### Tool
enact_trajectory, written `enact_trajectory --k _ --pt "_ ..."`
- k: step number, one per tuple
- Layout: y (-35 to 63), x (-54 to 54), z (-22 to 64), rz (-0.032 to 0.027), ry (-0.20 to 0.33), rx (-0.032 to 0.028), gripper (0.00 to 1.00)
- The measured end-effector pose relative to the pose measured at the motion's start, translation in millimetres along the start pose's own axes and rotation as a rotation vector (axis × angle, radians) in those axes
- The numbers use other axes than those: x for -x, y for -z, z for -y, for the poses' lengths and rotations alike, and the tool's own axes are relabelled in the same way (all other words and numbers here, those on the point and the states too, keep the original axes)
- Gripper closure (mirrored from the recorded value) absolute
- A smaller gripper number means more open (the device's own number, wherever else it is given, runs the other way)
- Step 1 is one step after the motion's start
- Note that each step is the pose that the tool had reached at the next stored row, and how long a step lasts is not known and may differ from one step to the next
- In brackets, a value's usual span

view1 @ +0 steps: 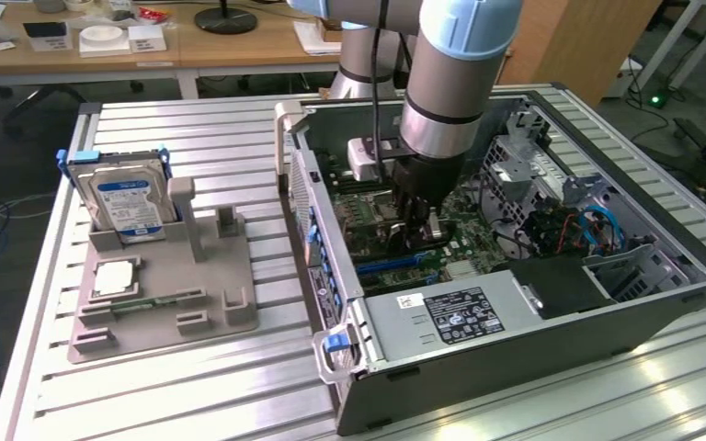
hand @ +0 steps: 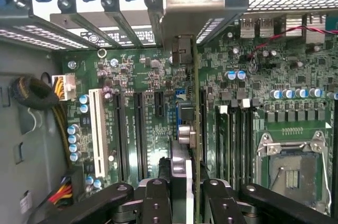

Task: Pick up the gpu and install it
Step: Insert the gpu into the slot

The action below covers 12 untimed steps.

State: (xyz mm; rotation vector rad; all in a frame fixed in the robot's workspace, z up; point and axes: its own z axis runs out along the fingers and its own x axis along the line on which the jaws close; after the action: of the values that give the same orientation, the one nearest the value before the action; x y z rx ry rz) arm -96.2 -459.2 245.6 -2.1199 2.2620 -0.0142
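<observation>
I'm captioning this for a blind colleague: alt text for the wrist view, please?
The gripper holds the gpu edge-on above a green motherboard, its pale bracket toward the case's rear slots. An empty CPU socket sits nearby.

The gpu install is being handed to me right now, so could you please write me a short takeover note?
Hand: shut on the gpu, gripping it edge-on, down inside the open computer case.
Gpu: held upright over the motherboard, its pale bracket up at the rear slot openings. Whether it is fully seated in the slot cannot be told.
Done: the gpu is picked up and brought into the case.
Left: seating it and letting go.
Elsewhere: the hard drive and CPU chip sit on the grey fixture outside the case.
</observation>
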Motion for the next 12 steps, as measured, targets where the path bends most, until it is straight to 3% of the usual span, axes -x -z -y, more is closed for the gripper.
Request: enact_trajectory --k 5,12 --pt "-0.1 0.0 0.0 0.0001 0.000 0.0000 0.72" --pt "-7.6 -0.3 -2.7 0.0001 0.000 0.0000 0.72"
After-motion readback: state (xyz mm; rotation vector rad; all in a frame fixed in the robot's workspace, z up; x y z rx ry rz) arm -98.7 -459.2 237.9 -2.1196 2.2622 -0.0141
